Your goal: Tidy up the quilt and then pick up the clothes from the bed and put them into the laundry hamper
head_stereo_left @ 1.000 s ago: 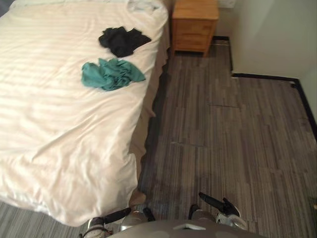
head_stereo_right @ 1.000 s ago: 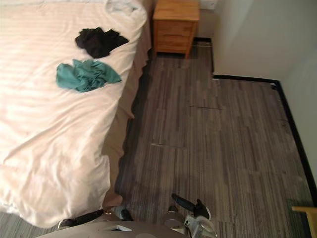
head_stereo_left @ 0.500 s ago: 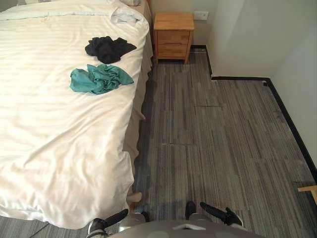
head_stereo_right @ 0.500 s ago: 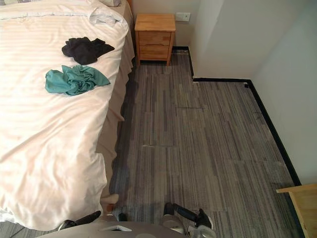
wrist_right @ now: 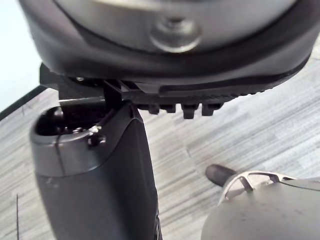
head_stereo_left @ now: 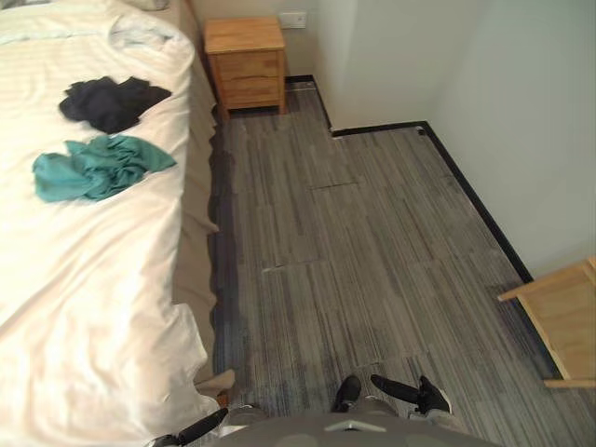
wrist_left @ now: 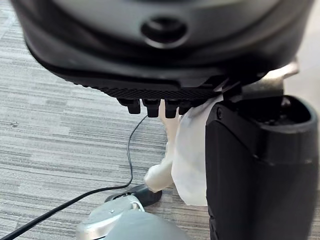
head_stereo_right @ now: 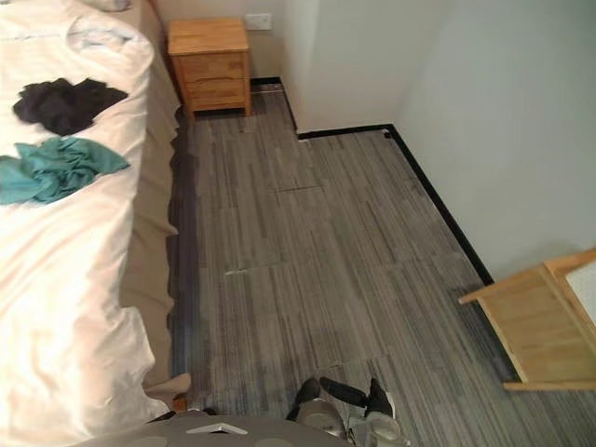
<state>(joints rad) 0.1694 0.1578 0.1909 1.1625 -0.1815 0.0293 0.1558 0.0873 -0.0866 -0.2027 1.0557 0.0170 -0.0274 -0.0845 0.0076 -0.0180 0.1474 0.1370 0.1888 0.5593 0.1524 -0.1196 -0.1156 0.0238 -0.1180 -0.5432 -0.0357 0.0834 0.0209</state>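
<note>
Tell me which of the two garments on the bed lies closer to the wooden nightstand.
The black garment: it lies farther up the white quilt, toward the nightstand, while the teal garment sits nearer the bed's foot.

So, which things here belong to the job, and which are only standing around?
For the job:
white quilt
teal clothes, lying on the quilt
black clothes, on the quilt just beyond the teal ones

Not for the job:
wooden nightstand
wall socket above it
light wooden frame at the right edge; I cannot tell what it is
</note>
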